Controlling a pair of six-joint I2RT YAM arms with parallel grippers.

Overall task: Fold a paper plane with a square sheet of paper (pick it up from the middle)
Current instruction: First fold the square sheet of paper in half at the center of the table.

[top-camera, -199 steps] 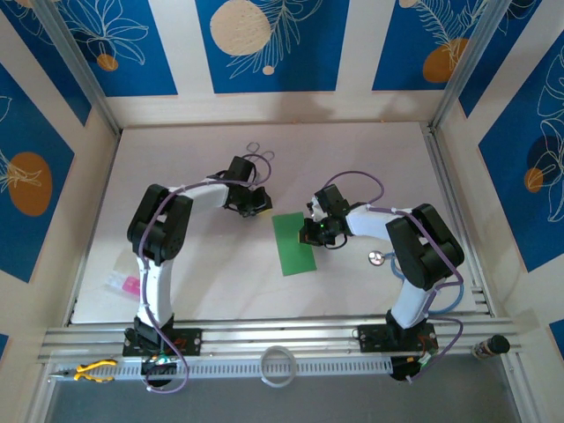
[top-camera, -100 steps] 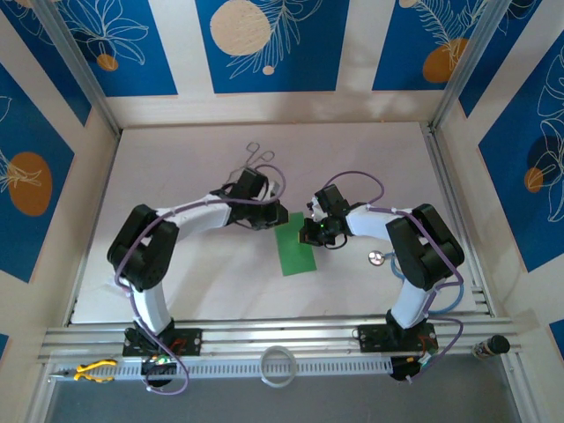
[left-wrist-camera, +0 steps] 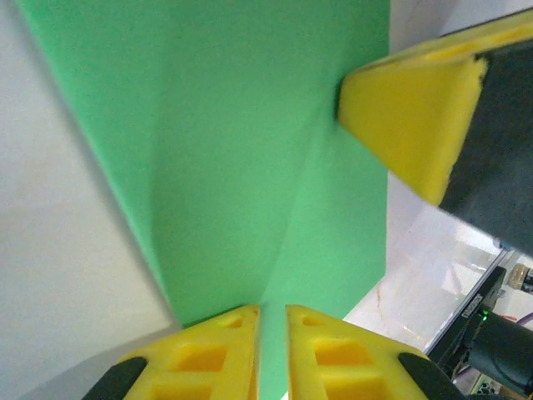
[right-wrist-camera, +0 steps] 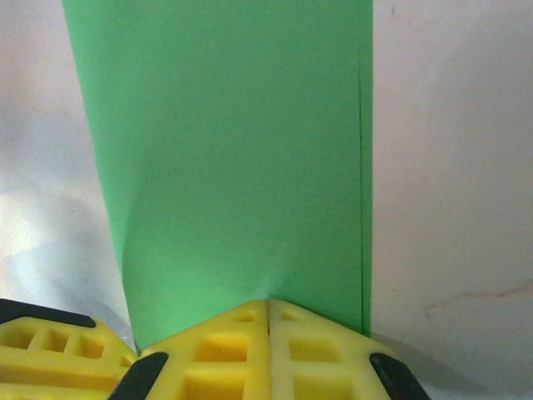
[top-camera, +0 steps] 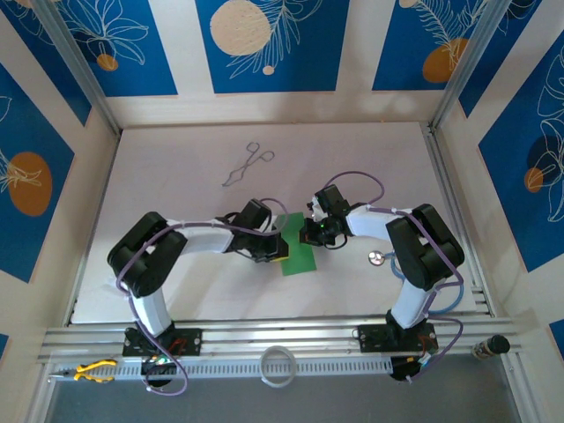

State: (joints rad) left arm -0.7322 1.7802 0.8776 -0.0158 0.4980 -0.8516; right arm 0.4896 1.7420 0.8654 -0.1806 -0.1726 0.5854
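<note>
I see the folded bright green sheet of paper point(top-camera: 301, 257) between the grippers: right gripper point(top-camera: 307, 233) jaws closed on it, left gripper jaws part open at its other edge. The thin metal forceps point(top-camera: 247, 164) lie well apart on the white table point(top-camera: 176, 185).

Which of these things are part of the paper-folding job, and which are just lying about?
Part of the job: paper; left gripper, at it with jaws part open, and right gripper, pinching it.

Lying about: forceps, small metal disc, white ring, yellow pliers.
</note>
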